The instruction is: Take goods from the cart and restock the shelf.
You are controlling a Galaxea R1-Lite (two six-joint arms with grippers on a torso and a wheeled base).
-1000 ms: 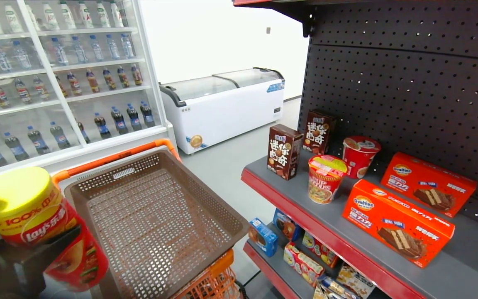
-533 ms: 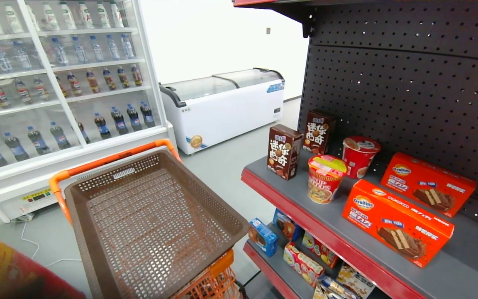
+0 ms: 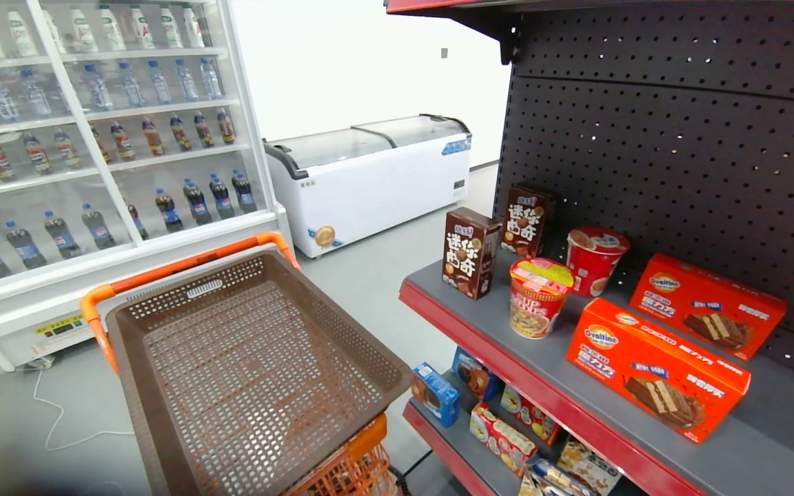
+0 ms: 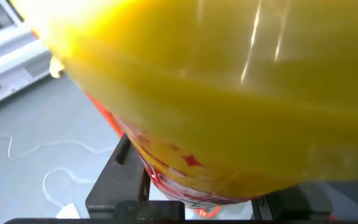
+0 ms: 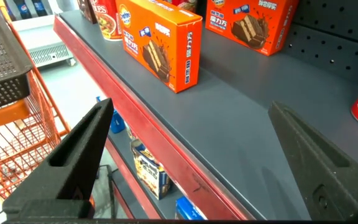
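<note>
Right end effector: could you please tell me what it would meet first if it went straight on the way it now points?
Probably the bare grey shelf deck, seen between the fingers of the open right end effector; the orange box stands off that line. Depth is unclear.

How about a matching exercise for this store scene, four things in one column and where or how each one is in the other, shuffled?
Column one:
1. chips can
2. brown basket
3. front orange box
4. right gripper

Column two:
A. lying flat on the grey shelf
B. jaws open
C. empty, on top of the cart
D. clamped between jaws

Pairs: 1-D, 2-C, 3-A, 4-B.
</note>
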